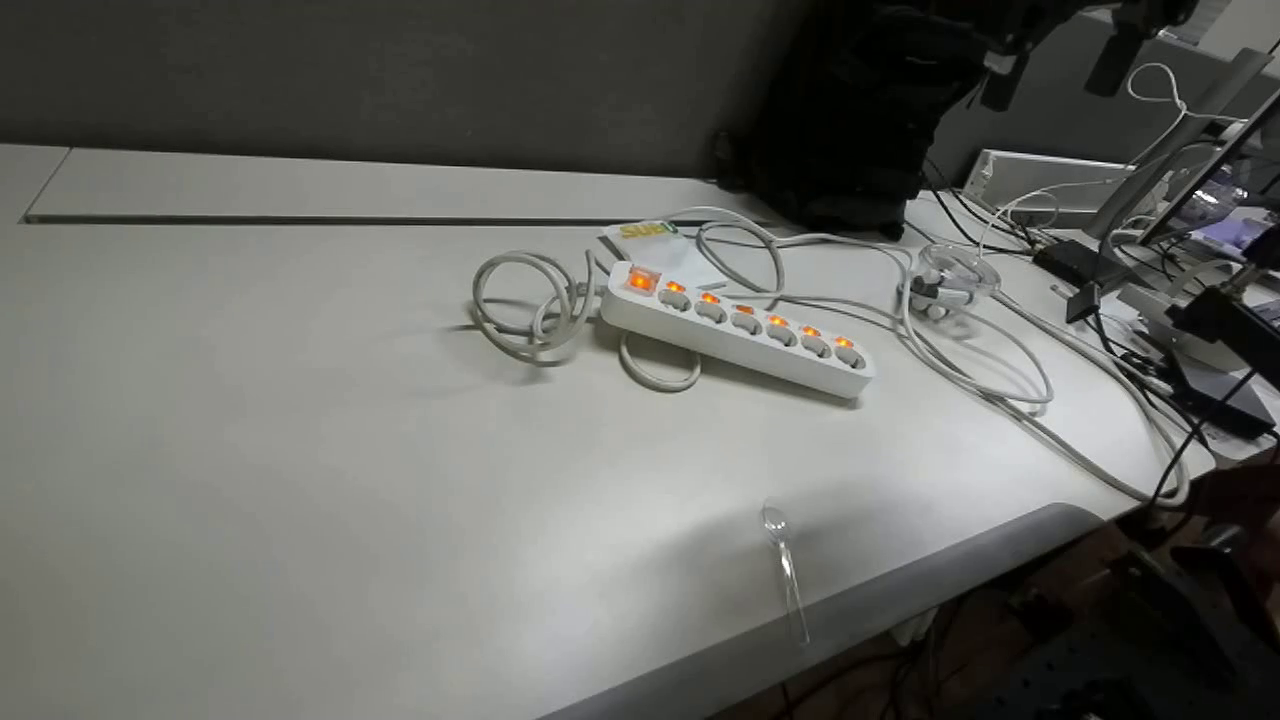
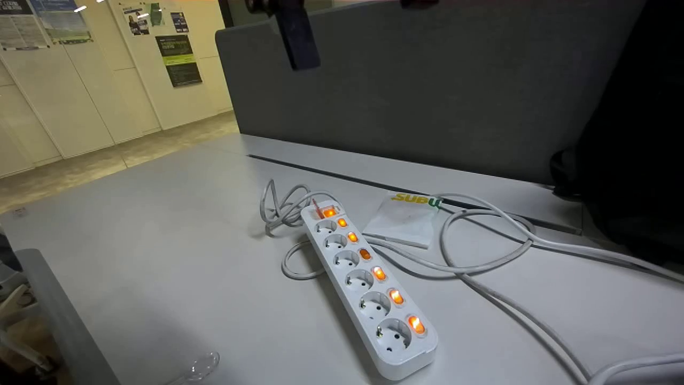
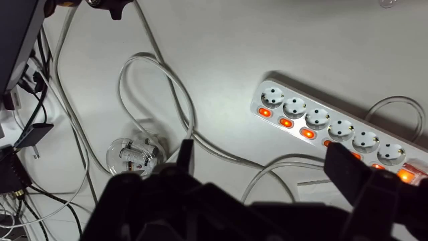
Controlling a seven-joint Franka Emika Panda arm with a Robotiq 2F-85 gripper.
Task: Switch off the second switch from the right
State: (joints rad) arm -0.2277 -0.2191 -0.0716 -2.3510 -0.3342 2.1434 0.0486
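The power strip [image 1: 738,338] lies slanting on the desk [image 1: 300,400], its 6 round sockets [image 2: 359,279] turned upward. In an exterior view, the 2nd switch from the right [image 1: 811,331] glows orange. Also in an exterior view, the 3rd small switch from the far end [image 2: 365,254] is darker than the others. The gripper [image 3: 259,150] hangs in the air, well apart from the power strip, and its jaws stand wide; in the wrist view, 1 finger [image 3: 346,172] hides a part of the power strip. Just beside the power strip lies a white paper [image 2: 403,224] with yellow and green letters [image 2: 417,199]; bag or napkin, I cannot tell. Farther away, next to a loop of cable [image 3: 142,58], stands a clear bowl [image 3: 112,156]. It holds white pieces [image 3: 133,156] like small tubes and some dark parts; their exact kind I cannot make out. A black bag [image 1: 850,130] stands before the grey partition [image 1: 400,90], its inside hidden. In both exterior views, a clear spoon [image 1: 787,575] lies on the near side of the desk.
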